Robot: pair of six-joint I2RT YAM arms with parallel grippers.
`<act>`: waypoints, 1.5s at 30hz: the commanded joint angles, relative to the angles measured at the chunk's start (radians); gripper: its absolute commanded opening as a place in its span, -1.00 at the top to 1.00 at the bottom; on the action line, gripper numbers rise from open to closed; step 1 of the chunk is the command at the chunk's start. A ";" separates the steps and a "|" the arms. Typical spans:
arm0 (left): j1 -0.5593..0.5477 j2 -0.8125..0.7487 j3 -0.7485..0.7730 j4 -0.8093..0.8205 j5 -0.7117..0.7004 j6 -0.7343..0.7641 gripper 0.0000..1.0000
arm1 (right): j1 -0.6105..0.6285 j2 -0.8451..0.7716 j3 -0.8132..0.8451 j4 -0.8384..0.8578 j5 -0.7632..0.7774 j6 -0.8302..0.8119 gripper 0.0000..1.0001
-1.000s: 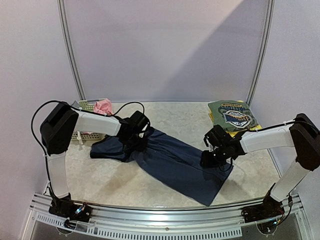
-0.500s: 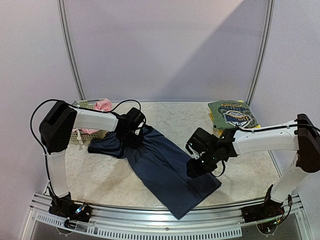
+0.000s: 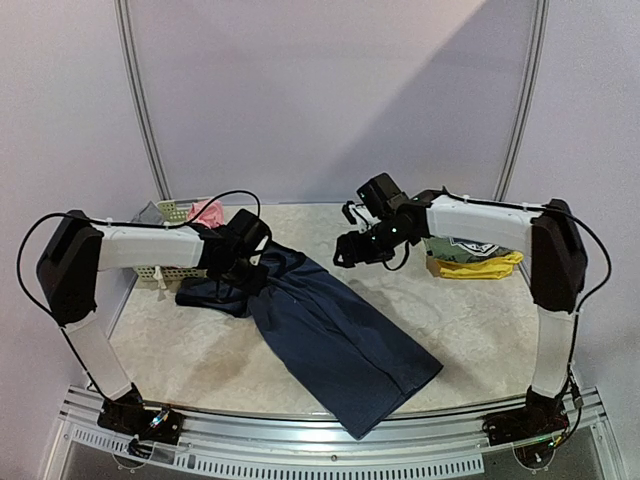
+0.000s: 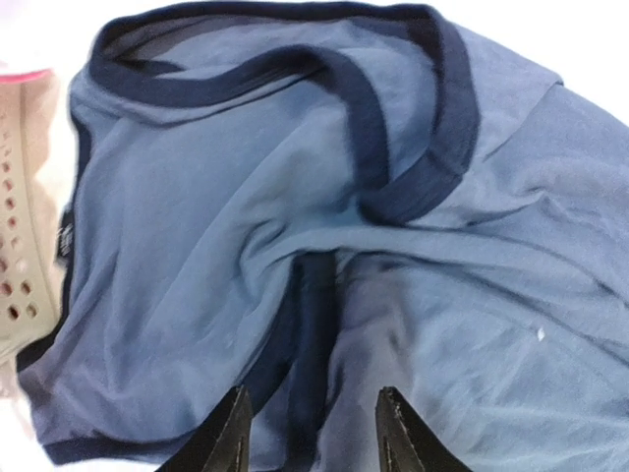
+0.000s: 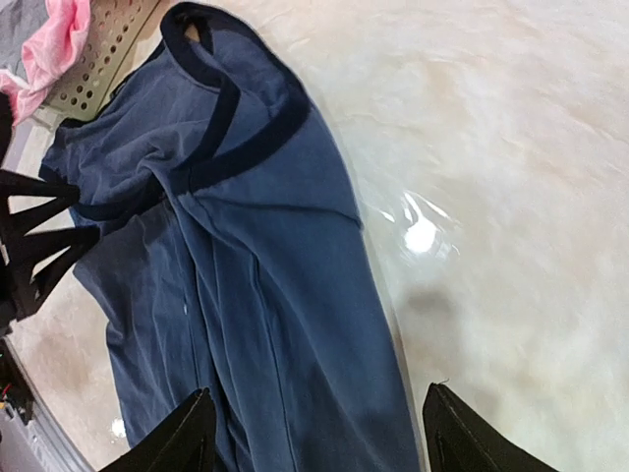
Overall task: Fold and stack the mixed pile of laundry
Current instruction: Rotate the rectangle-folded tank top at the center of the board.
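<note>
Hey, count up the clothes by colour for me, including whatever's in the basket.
Navy: 1, dress
Pink: 1, pink piece in the basket
Grey: 1, grey piece just showing beside the pink one
Green: 1, tee, partly behind the right arm
Yellow: 1, yellow piece under the tee
Total: 5

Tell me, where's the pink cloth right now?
In the top view the pink cloth lies at the back left of the table, on the pale basket, just behind the top end of the navy dress.
</note>
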 commanded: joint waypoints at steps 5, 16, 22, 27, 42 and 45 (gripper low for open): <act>0.085 -0.063 -0.060 -0.036 -0.083 -0.082 -0.03 | -0.089 0.368 0.378 -0.113 -0.283 -0.092 -0.47; 0.185 0.134 0.008 -0.005 0.005 -0.083 0.00 | -0.094 0.208 -0.058 0.108 -0.295 -0.050 -0.38; 0.187 0.261 0.148 -0.042 0.039 -0.048 0.06 | -0.096 0.074 -0.290 0.207 -0.249 0.002 -0.32; 0.183 0.375 0.315 -0.112 0.090 -0.006 0.14 | -0.090 -0.032 -0.508 0.330 -0.260 0.067 -0.24; 0.159 0.609 0.743 -0.223 0.263 0.157 0.17 | 0.089 -0.326 -0.814 0.352 -0.184 0.222 -0.11; 0.161 0.594 0.737 -0.213 0.231 0.169 0.14 | 0.085 -0.367 -0.722 0.234 -0.089 0.173 -0.22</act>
